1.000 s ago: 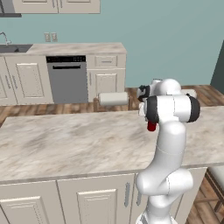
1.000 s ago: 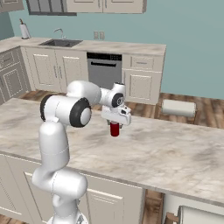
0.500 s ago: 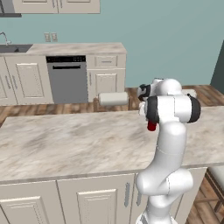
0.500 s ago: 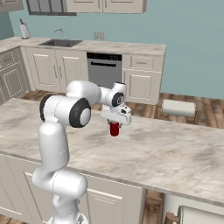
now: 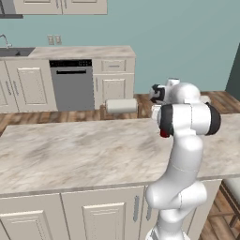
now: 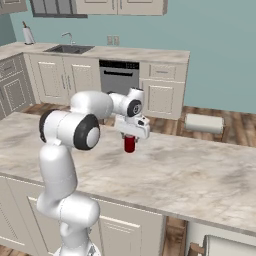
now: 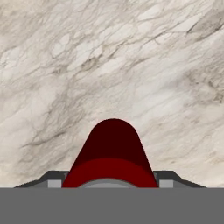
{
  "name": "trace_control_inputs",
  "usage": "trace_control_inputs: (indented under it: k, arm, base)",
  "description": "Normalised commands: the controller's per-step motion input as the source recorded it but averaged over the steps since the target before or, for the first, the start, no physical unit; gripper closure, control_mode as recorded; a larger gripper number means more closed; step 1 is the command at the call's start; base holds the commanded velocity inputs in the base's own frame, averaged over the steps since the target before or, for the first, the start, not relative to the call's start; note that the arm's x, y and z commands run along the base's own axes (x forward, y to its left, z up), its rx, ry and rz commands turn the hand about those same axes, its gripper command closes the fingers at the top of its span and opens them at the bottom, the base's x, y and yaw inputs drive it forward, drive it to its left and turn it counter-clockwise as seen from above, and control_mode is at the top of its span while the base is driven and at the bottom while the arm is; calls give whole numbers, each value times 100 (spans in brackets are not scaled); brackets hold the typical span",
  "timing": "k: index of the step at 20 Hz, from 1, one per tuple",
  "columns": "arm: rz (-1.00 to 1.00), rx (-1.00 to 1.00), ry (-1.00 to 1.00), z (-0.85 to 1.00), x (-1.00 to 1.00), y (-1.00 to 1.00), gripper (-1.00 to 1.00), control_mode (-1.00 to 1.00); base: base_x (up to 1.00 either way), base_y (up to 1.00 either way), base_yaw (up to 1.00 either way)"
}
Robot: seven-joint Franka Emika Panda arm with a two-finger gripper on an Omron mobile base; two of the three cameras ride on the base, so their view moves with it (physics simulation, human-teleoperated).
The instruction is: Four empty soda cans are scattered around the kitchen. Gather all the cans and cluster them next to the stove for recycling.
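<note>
The pincer (image 6: 130, 142) is closed around a red can (image 6: 130, 144) above the bench (image 6: 200, 175); carrying it to the stove is left.

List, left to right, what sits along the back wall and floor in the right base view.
Paper towel roll on a stand → sink faucet → wall outlet → dishwasher → white cabinet door → paper towel roll on the floor.

both base views look forward and down over the marble counter (image 5: 84, 154), from behind-left and behind-right. the hand view looks straight down, close above it.
</note>
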Motion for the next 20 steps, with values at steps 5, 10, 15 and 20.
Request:
trace_control_inputs:
  k: [5,10,15,20]
  arm:
    - [0,0,0,38,-33,9,100,-100]
    - [0,0,0,39,-35,10,100,-100]
    - [0,0,1,34,-32,7,100,-100]
    - [0,0,4,32,-31,6,100,-100]
  base:
    - [0,0,0]
    - [0,0,0]
    - [0,0,0]
    - [0,0,0]
